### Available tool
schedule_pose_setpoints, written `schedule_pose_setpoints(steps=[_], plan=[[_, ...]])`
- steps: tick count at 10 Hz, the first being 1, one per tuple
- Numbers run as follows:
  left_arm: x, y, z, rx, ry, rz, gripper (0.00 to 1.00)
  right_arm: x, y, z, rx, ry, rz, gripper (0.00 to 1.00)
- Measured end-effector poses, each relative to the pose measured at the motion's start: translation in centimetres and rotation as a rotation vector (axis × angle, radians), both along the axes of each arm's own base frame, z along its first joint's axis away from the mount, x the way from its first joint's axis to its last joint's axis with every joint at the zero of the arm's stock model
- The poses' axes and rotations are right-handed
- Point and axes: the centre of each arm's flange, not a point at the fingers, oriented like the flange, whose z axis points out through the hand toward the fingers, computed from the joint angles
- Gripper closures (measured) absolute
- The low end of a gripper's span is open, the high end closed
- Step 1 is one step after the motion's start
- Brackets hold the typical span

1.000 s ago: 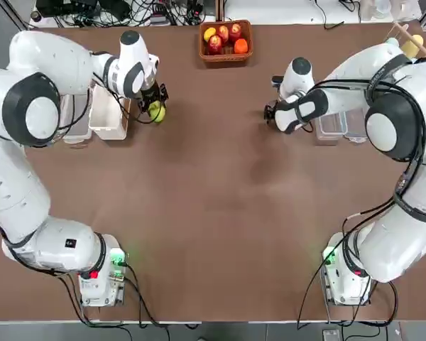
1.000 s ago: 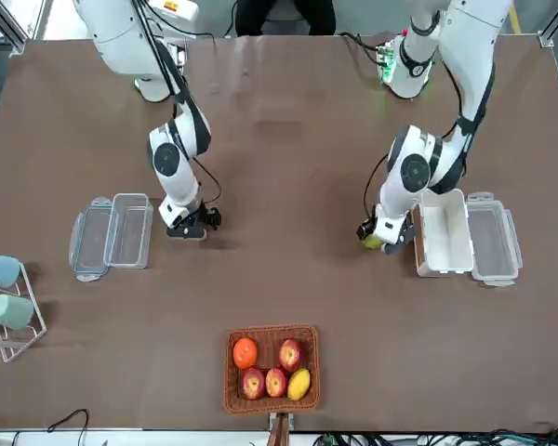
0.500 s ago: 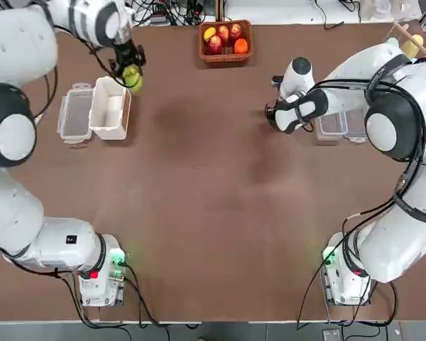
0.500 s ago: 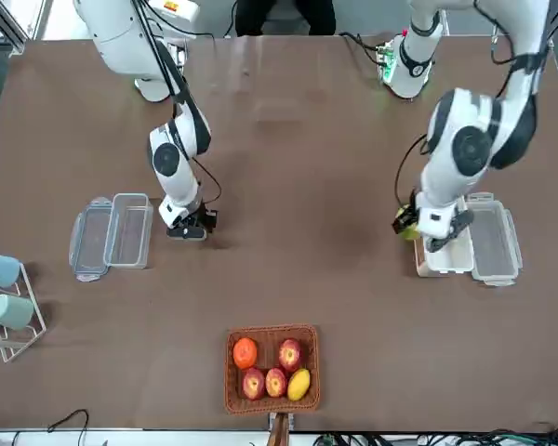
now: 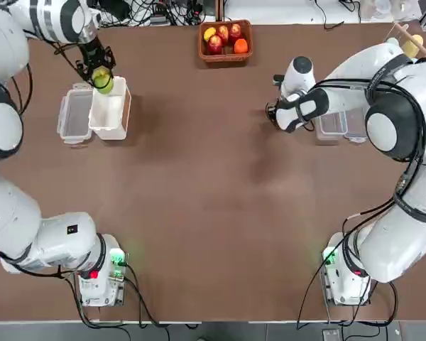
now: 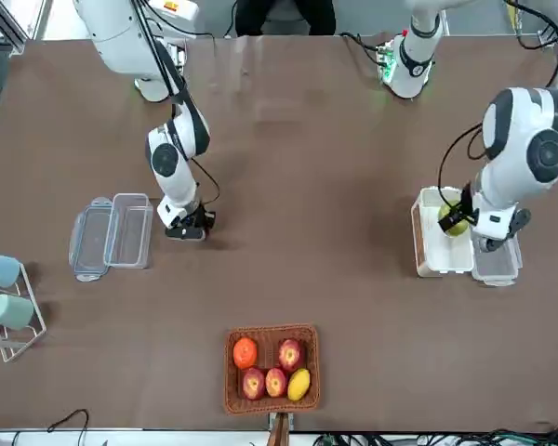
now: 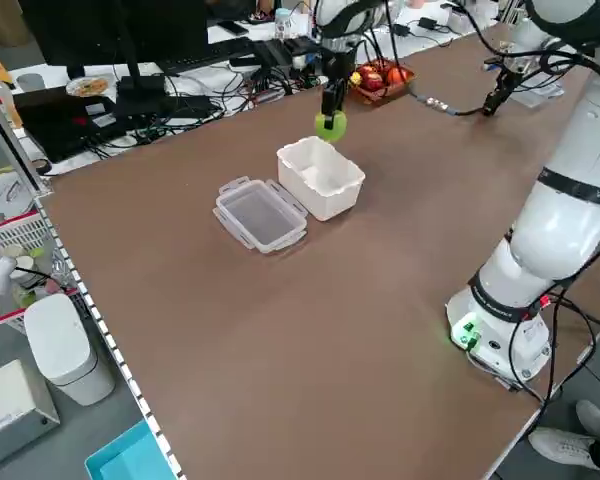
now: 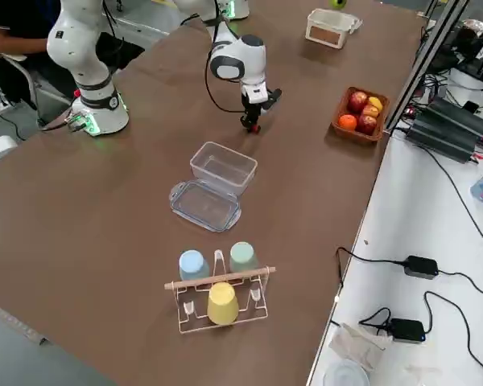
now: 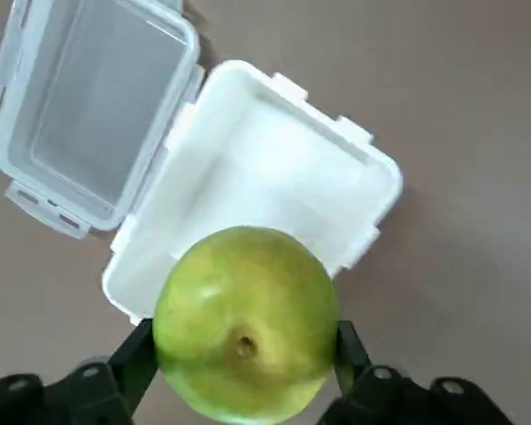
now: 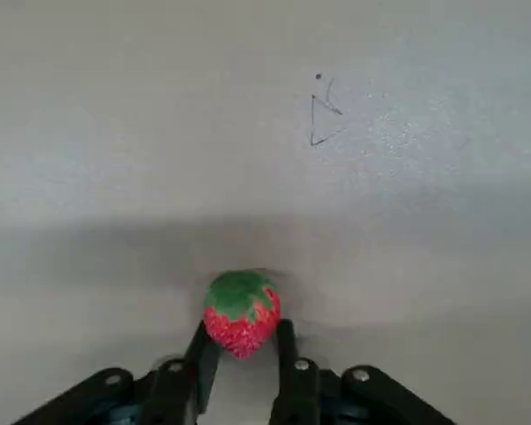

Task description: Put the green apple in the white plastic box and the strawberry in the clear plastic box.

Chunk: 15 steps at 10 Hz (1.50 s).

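My left gripper (image 5: 99, 73) is shut on the green apple (image 9: 246, 323) and holds it in the air over the far end of the open white plastic box (image 5: 110, 114). Across the table, my right gripper (image 5: 271, 114) stands low on the tabletop. Its two fingers (image 10: 286, 350) press both sides of the small red strawberry (image 10: 241, 316), which rests on the table. The clear plastic box (image 5: 330, 126) stands open just right of that gripper, with its lid (image 8: 204, 205) lying flat beside it.
A wicker basket (image 5: 226, 60) of red, yellow and orange fruit sits at the far middle edge. The white box's clear lid (image 5: 73, 114) lies flat on its left. A wire rack with cups (image 8: 217, 293) stands near the far right corner. Cables run behind the table.
My left arm lifted the apple from the table beside the white box and carried it over the box. My right gripper's fingers closed in on the strawberry without moving away.
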Motion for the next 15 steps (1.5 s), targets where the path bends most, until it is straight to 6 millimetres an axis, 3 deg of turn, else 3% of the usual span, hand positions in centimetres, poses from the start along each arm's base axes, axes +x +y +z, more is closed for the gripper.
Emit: schedule_pose_setpoints(steps=[2, 6, 8, 10, 13, 14, 15], plan=[[0.0, -0.1, -2.6, -0.011, 0.013, -0.004, 0.16, 0.3, -0.2, 0.2, 0.005, -0.009, -0.033, 0.78], [-1.8, -0.6, -7.7, -0.028, -0.007, -0.015, 0.16, 1.1, -0.7, 0.6, 0.009, -0.021, -0.053, 0.79], [-2.3, -0.5, -9.2, -0.034, -0.004, -0.014, 0.16, 2.3, -1.9, 2.3, 0.016, -0.034, -0.083, 0.8], [-2.3, 0.0, -9.2, -0.033, -0.004, -0.007, 0.16, 3.9, -4.6, 6.5, 0.014, -0.028, -0.104, 0.8], [-2.3, 1.0, -9.3, -0.033, -0.003, 0.011, 0.15, 4.9, -11.2, 12.8, -0.004, 0.018, -0.072, 0.8], [-2.3, 0.9, -9.3, -0.033, -0.003, 0.01, 0.12, 5.0, -13.5, 13.8, -0.008, 0.028, -0.056, 0.8], [-2.3, 0.9, -9.2, -0.033, -0.004, 0.01, 0.02, 4.9, -15.9, 13.8, -0.012, 0.037, -0.051, 0.8]])
